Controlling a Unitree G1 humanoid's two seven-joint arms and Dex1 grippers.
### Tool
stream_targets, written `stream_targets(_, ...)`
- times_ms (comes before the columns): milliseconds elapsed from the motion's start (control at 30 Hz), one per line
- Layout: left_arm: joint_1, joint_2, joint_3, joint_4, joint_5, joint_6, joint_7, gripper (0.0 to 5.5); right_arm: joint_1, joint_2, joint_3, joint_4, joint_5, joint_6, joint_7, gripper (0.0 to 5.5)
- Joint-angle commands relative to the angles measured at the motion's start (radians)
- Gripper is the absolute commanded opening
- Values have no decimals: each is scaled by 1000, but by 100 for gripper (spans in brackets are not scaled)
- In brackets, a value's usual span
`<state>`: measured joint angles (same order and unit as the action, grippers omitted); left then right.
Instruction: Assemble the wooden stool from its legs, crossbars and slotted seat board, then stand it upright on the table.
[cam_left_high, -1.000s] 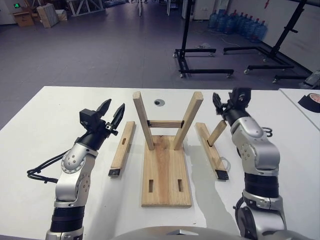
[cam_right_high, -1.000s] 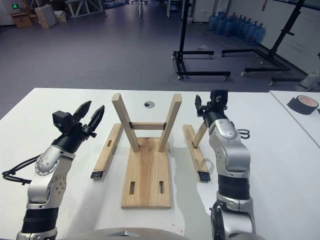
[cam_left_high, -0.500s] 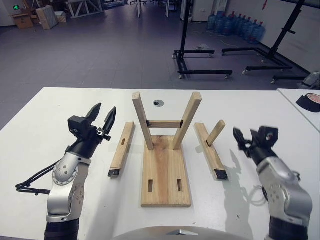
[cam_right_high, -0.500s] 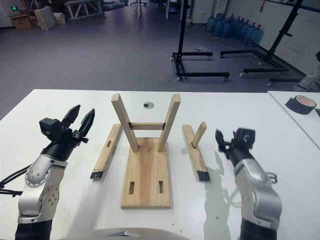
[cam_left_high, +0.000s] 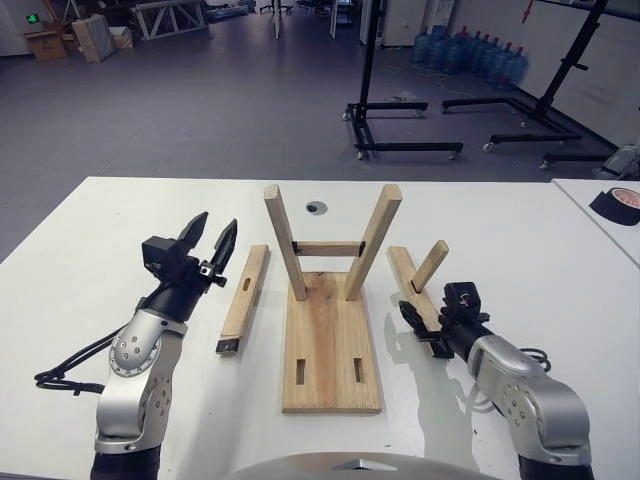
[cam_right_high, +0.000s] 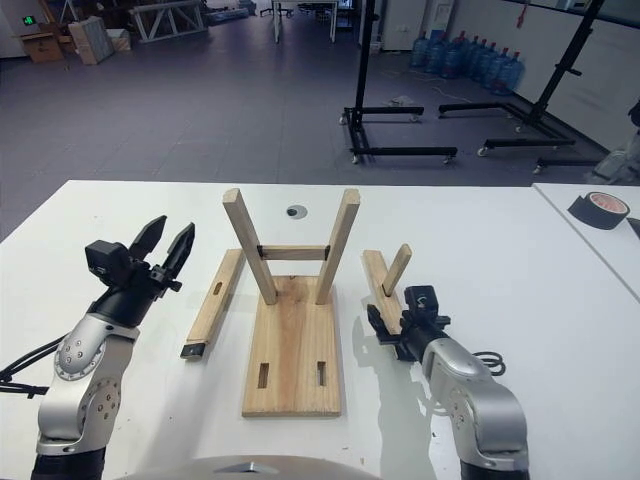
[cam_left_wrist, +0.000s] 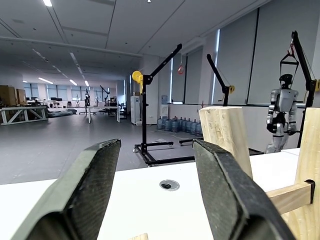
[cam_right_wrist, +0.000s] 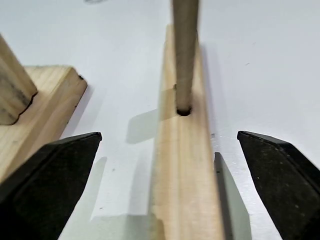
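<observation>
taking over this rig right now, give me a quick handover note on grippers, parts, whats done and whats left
Left gripper: open, empty, raised above the table, left of the loose left leg.
Right gripper: open, low, fingers either side of the right leg near its near end, not closed on it.
Done: seat board lies flat; fitted legs stand in its far end, joined by a crossbar. A second crossbar sticks up from the right leg.
Left to do: join the loose legs, seat them in the empty slots, stand the stool upright.
</observation>
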<state>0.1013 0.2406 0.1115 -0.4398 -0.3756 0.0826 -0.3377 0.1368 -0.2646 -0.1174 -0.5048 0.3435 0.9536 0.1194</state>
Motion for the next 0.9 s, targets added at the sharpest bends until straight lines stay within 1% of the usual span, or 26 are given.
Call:
stream_targets(33,-21,10,-6,15,9,19,-3,262,-25,-1,27,76,-55,36,-42,482)
stream_targets(133,-30,11,-7,22,8,23,-5,262,-9,5,57,93,-73,44,-37,436)
stream_targets(233,-37,9,-7,26,10,22,-6,262,-10,37,41,97,-51,69,-31,388)
stream_targets(367,-41,4,-5,31,12,19,0,262,-13,26,47,108,-60,69,-12,314)
stream_targets(500,-42,6,-14,35,-32,51,-25,262,-73,11,18,202,-53,3,36,227)
stream_targets(567,-38,17,-24,36,-50,68,-56,262,-134,7,-28,235,-19,-34,75,203)
stream_targets(767,-53,31,-4,65,-76,79,-93,262,-289,-4,-167,210,71,-86,103,203)
stream_targets(833,-56,27,3,58,-88,73,-97,262,-327,-5,-204,206,91,-138,108,203)
stream_targets(900,-62,4,26,38,-150,65,-103,262,-365,-14,-250,202,140,-218,159,203)
